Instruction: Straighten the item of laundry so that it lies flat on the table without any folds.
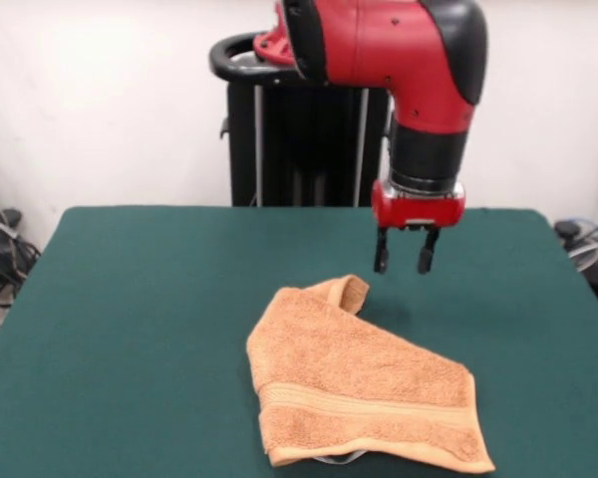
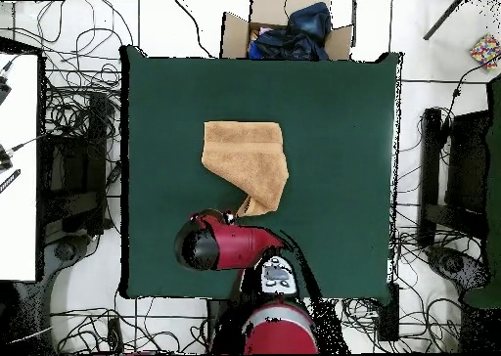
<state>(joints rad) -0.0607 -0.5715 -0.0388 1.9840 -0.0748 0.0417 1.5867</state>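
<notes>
The orange-tan towel (image 1: 354, 388) lies folded on the dark green table (image 1: 130, 329), near the front edge and right of centre. One corner is rolled up at its far end, and a woven band runs across its near part. It also shows in the overhead view (image 2: 247, 159) on the table (image 2: 342, 127). My gripper (image 1: 405, 261) hangs open and empty above the table, just behind and right of the towel's rolled corner. In the overhead view the arm (image 2: 220, 244) hides the gripper.
The black pedestal (image 1: 299, 139) stands behind the table's far edge. In the overhead view a cardboard box with dark cloth (image 2: 289, 31) sits past the table's top edge. Cables lie on the floor around the table.
</notes>
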